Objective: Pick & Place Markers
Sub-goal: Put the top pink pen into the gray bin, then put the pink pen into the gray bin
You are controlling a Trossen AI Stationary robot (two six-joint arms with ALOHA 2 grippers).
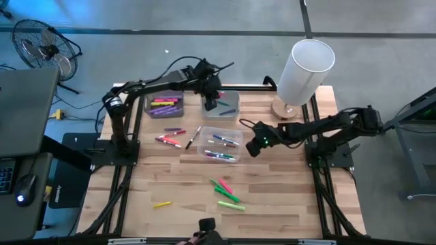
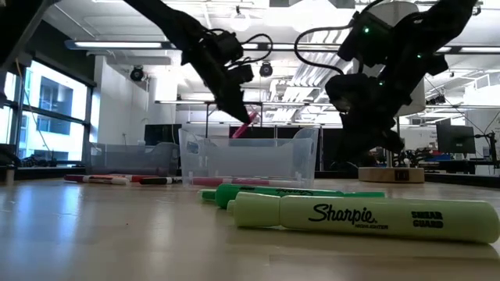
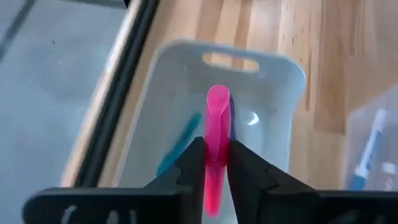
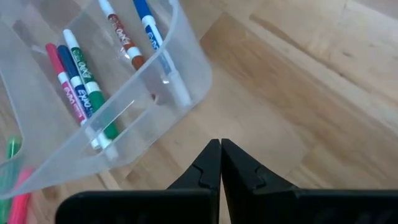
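A pink marker [image 3: 217, 149] is sitting pinched between the fingers of the left gripper [image 3: 217, 163], which is hovering over the grey bin [image 1: 227, 102] at upper centre of the high view; a teal marker [image 3: 179, 142] is lying inside that bin. In the low view the pink marker is showing just above the clear bin's [image 2: 250, 158] rim. The right gripper [image 4: 221, 163] is hanging with fingers pressed together and empty, just right of the clear bin [image 4: 93, 118] holding white-barrelled markers [image 4: 81, 87]. Green markers [image 1: 227, 193] and a yellow marker [image 1: 161, 203] are lying loose lower on the wooden table [image 1: 286, 204].
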